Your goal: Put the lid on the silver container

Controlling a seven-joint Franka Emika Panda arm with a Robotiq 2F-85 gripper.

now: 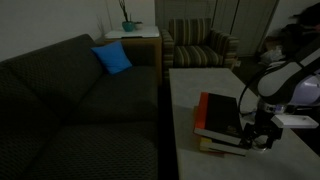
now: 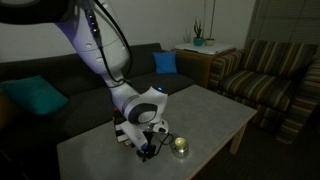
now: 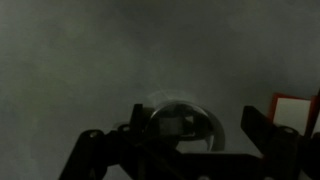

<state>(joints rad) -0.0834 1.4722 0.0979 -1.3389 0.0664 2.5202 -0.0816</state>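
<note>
Gripper (image 3: 190, 112) jaws spread wide, pinching nothing. One silver container (image 3: 180, 128) sits between them on the table (image 2: 212, 106); the wrist view is too dim to tell whether they touch. One book stack (image 1: 220, 118) lies just beside the container, its books too dark to count.

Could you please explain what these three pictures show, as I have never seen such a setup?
It is a robot arm with a two-fingered claw. Two pictures come from cameras standing in the room; the third looks out from the arm's wrist, past the claw. On the table lie a stack of books and a small shiny tin, close by the claw. The claw is open and holds nothing. The pictures are dark, so finer detail is lost.
</note>
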